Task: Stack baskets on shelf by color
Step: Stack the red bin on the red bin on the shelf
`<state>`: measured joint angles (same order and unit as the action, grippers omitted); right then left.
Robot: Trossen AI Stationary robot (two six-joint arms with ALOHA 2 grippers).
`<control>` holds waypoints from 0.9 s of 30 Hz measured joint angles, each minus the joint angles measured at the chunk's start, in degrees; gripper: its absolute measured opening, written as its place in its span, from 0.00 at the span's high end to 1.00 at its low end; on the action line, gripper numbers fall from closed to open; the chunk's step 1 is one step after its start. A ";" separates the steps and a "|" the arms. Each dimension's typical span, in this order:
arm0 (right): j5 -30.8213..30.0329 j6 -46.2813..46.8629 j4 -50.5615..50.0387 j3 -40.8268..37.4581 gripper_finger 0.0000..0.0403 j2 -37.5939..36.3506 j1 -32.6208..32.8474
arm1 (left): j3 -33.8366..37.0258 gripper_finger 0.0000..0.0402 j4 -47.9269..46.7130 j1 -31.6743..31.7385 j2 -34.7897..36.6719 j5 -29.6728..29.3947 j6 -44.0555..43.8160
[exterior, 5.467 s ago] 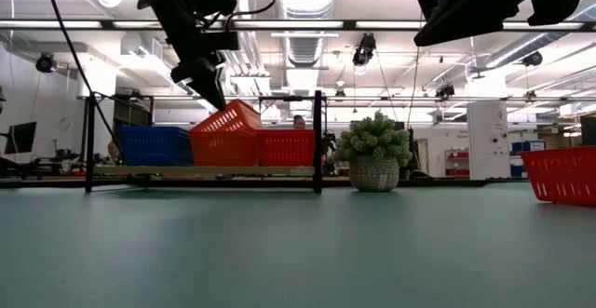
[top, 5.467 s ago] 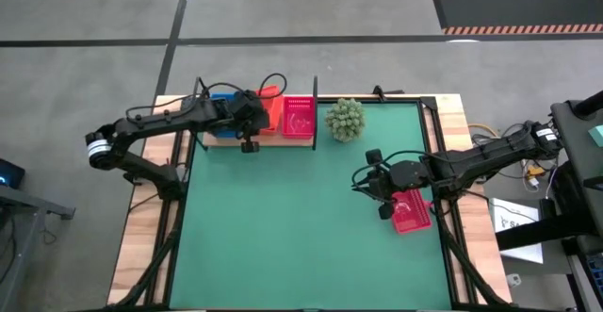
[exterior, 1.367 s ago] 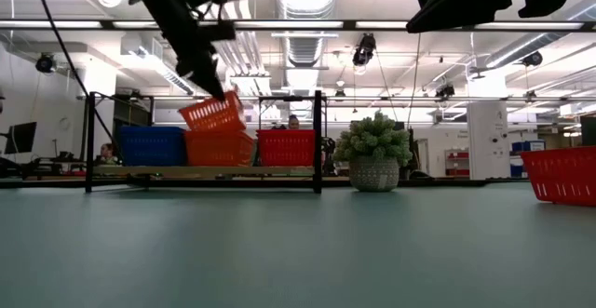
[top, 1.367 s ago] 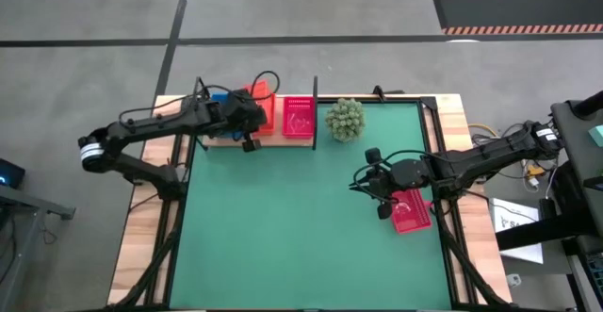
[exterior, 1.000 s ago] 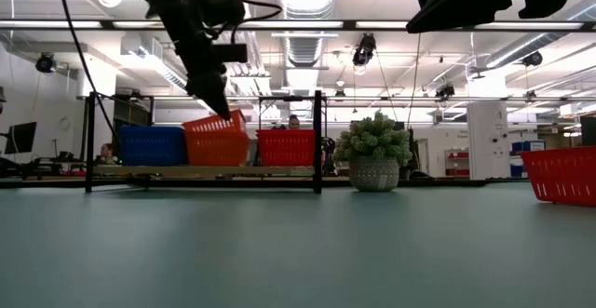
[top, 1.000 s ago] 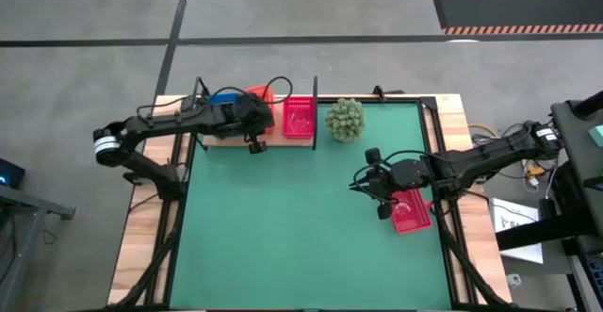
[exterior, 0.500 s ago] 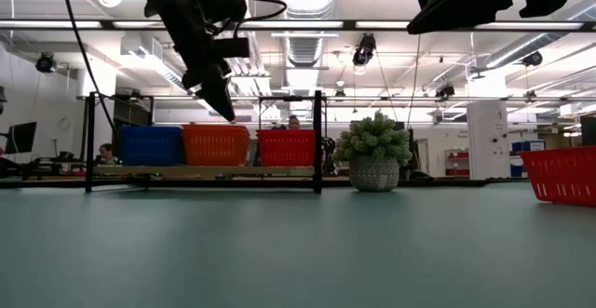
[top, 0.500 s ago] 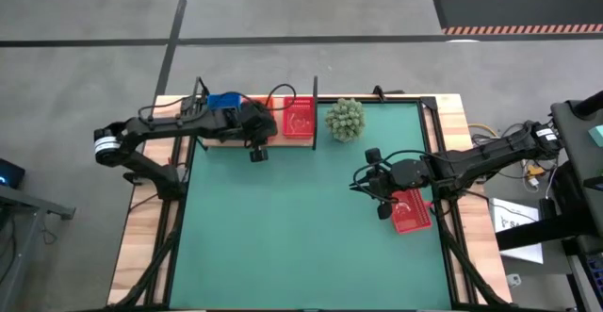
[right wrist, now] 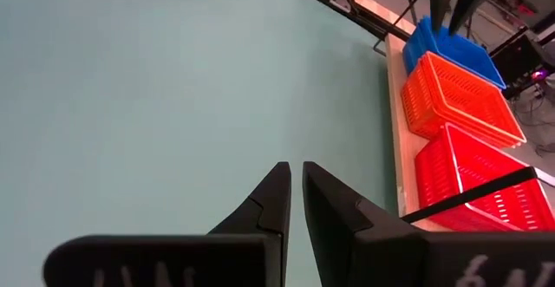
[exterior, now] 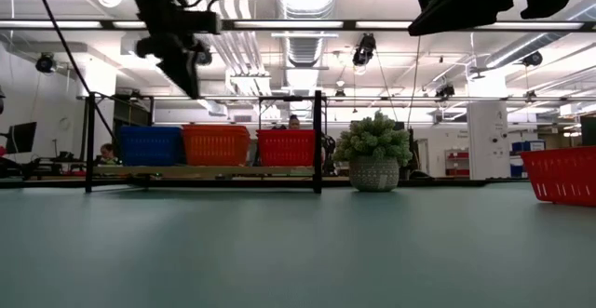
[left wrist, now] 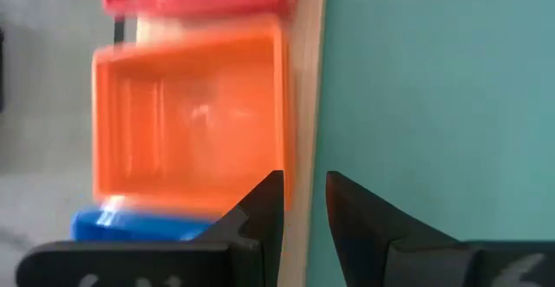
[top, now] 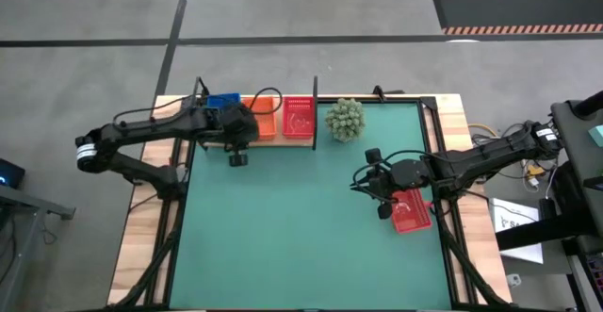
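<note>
1. The shelf [top: 254, 140] runs along the far left edge of the green mat [top: 301, 218], with a thin black post [exterior: 318, 140] upright at its end nearest the plant.
2. Three baskets sit side by side on the shelf: a blue basket [exterior: 149, 146] at the outer end, an orange basket [exterior: 216, 144] in the middle and a red basket [exterior: 286, 147] next to the post.
3. In the low view all three baskets stand level on the board, their sides touching or nearly touching.
4. A second red basket [top: 408, 211] rests on the mat near the table's right edge, well apart from the shelf.
5. A spiky green plant [top: 345, 120] in a pot stands on the mat just beside the shelf's post end.
6. The left gripper [top: 236, 147] hangs over the shelf's front edge, between the blue and orange baskets, raised above them.
7. Its fingers [left wrist: 264, 209] stand a little apart, with a narrow gap between them and nothing in that gap; the orange basket lies beyond the fingertips, not gripped.
8. The right gripper [top: 377, 188] hovers over the mat, just beside the loose red basket and above it.
9. Its fingers [right wrist: 273, 202] are drawn together, with only a thin slit between them, and they hold nothing.
</note>
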<state>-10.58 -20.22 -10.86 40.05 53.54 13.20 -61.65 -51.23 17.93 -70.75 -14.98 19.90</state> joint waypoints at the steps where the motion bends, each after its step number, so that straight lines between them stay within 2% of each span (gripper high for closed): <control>1: 0.01 -0.19 -0.56 0.00 0.93 0.00 0.01 | -0.33 0.82 -2.57 0.04 0.44 -1.06 0.86; 4: 0.01 0.37 -3.83 0.00 0.93 0.00 -0.01 | -1.50 0.82 -7.57 0.50 1.54 -2.45 1.77; 7: 0.03 1.41 -4.31 -0.34 0.93 0.00 -0.60 | -1.48 0.82 -8.03 2.19 1.70 -2.52 2.61; 17: -0.01 -1.41 -2.61 -2.34 0.93 0.00 -7.08 | -0.41 0.82 -6.56 13.98 -2.40 -1.43 10.58; 20: 0.06 -1.43 -1.61 -2.60 0.93 0.00 -9.24 | -0.41 0.82 -6.79 15.15 -3.73 1.15 12.17; 27: 1.55 -1.30 -0.78 -2.64 0.93 0.00 -10.85 | -0.35 0.82 -6.85 15.10 -4.99 1.53 13.77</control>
<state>-9.03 -21.51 -11.64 37.41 53.54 2.35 -62.00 -58.08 33.04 -75.74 -13.45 33.67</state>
